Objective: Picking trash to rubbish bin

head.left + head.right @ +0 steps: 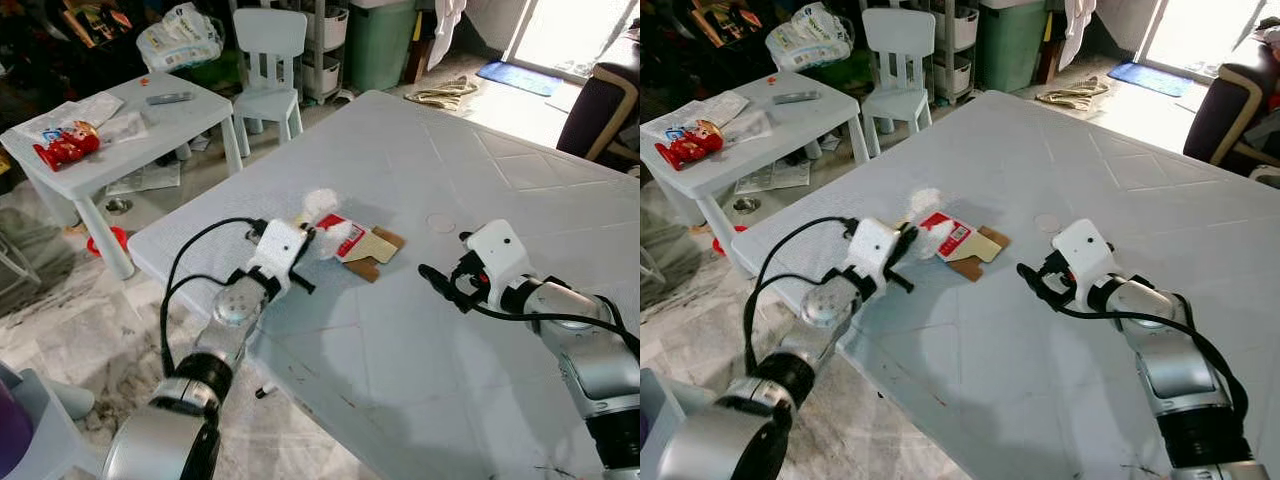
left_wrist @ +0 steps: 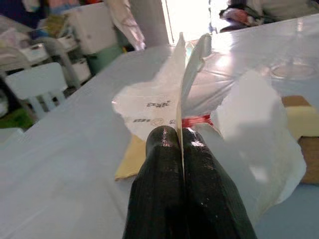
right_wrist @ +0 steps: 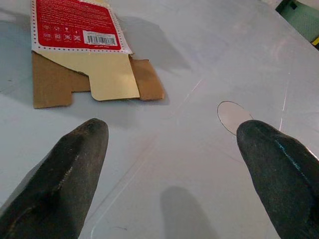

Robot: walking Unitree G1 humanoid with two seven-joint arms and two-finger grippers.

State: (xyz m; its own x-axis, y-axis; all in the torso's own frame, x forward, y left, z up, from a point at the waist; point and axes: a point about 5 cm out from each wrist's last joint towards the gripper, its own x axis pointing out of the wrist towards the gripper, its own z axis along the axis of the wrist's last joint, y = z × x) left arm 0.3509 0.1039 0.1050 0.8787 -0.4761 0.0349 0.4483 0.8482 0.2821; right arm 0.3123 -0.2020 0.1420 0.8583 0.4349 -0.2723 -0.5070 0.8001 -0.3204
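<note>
Near the worktop's (image 1: 470, 330) front-left corner lies the trash: a flattened red-and-tan carton (image 1: 362, 243) with crumpled white paper (image 1: 322, 205) bunched over its left end. Left pincer (image 2: 180, 137) clamped tight on a thin sheet of that paper, fingers pressed together with the sheet standing upright between them. Faint printing on the paper, too small to read. Carton still flat on the worktop, long axis running roughly left to right, brown flaps at the right end toward the right pincer (image 1: 436, 280). Red face with a white dotted border, a row of small icons and a barcode; no brand legible. Right pincer spread wide, gripping nothing, low over the worktop just right of the carton, pointed at those flaps. So: paper already in the left, carton probably the right's job, being nearest. Green bin (image 1: 380, 40) well beyond the worktop's far edge, past a white chair (image 1: 268, 70). Small table (image 1: 150, 125) to the left with its own litter.
</note>
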